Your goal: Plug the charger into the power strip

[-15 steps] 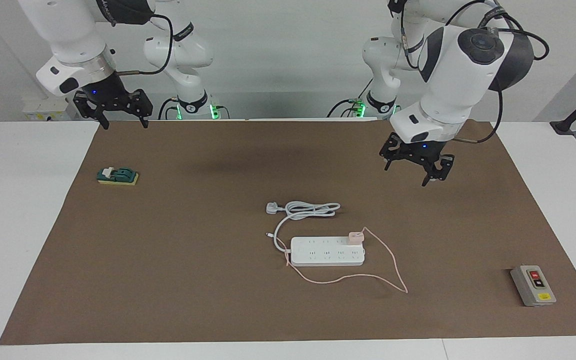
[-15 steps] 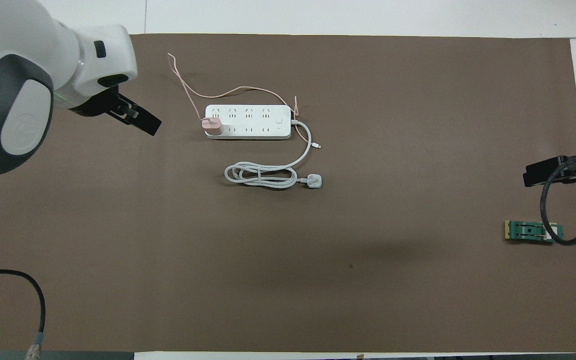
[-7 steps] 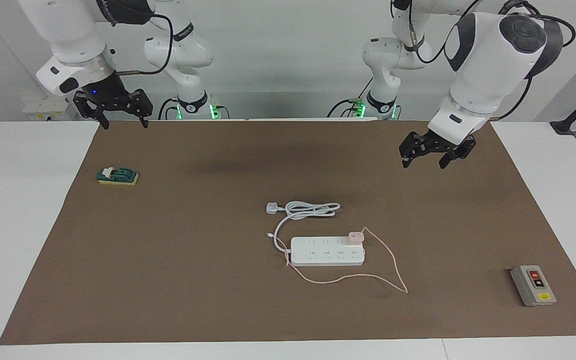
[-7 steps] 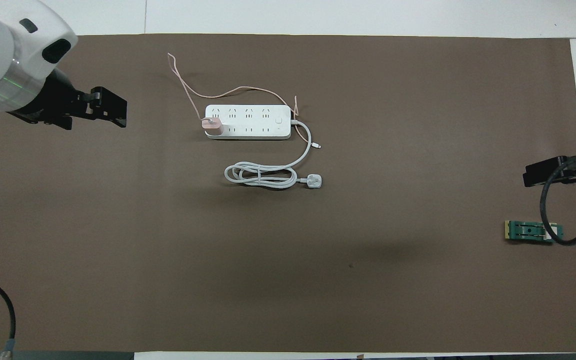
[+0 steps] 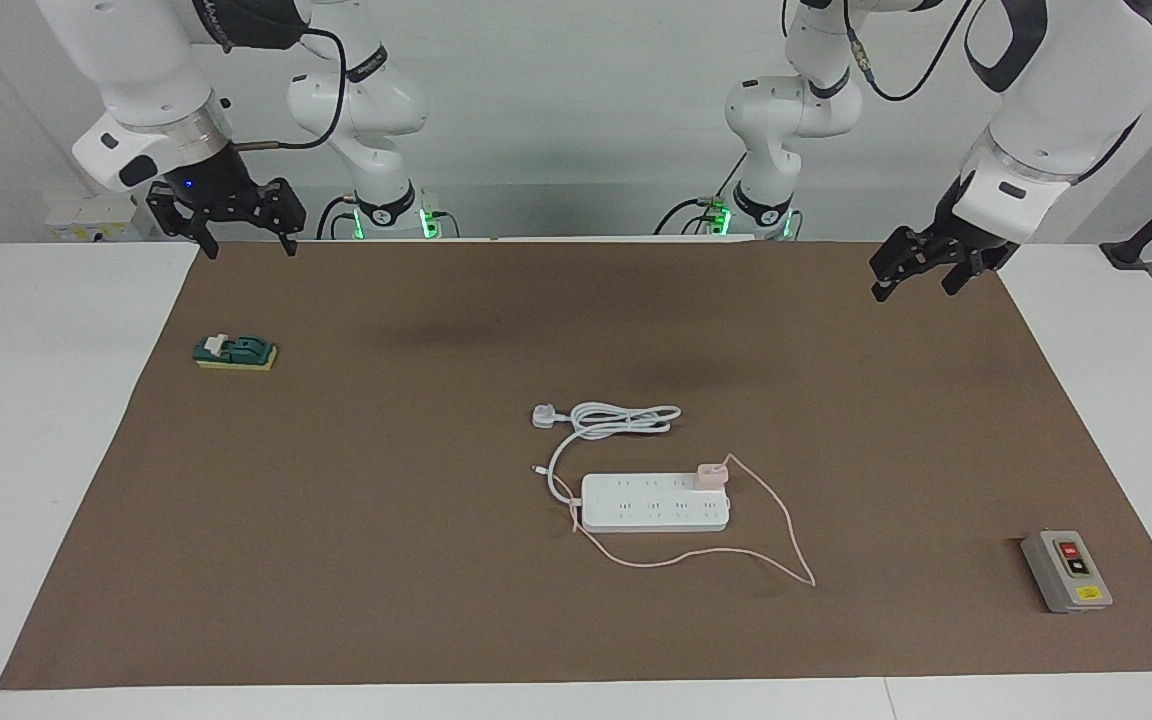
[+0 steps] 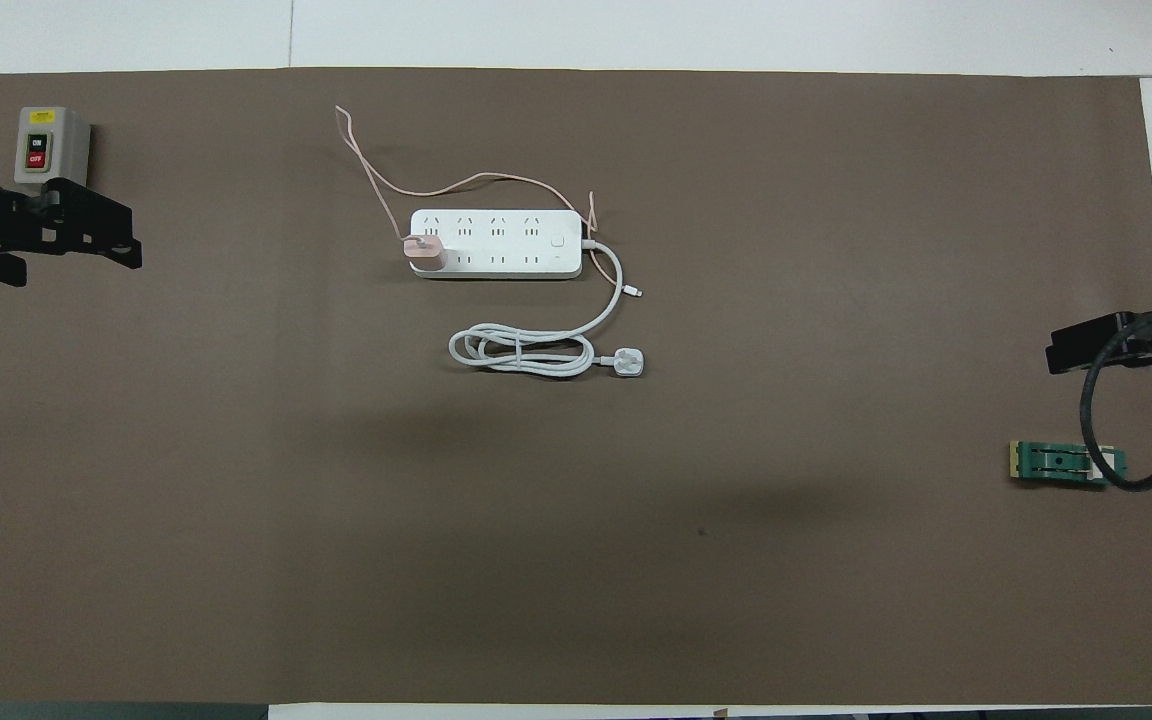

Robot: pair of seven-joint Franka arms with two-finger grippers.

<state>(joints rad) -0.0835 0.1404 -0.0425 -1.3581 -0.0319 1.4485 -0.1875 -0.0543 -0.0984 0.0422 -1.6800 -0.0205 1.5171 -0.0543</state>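
Your charger (image 5: 711,473) is sitting plugged in the power strip (image 5: 654,503), so both the left gripper (image 5: 930,268) and right gripper (image 5: 223,214) are hanging apart, jaws wide, holding nothing.

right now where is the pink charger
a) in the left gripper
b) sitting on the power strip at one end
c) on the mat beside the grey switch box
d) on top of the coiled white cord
b, the charger sits on the power strip at the end toward the left arm, with no gripper near it.

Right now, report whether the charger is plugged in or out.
In: the pink charger sits upright on the power strip at an end socket.
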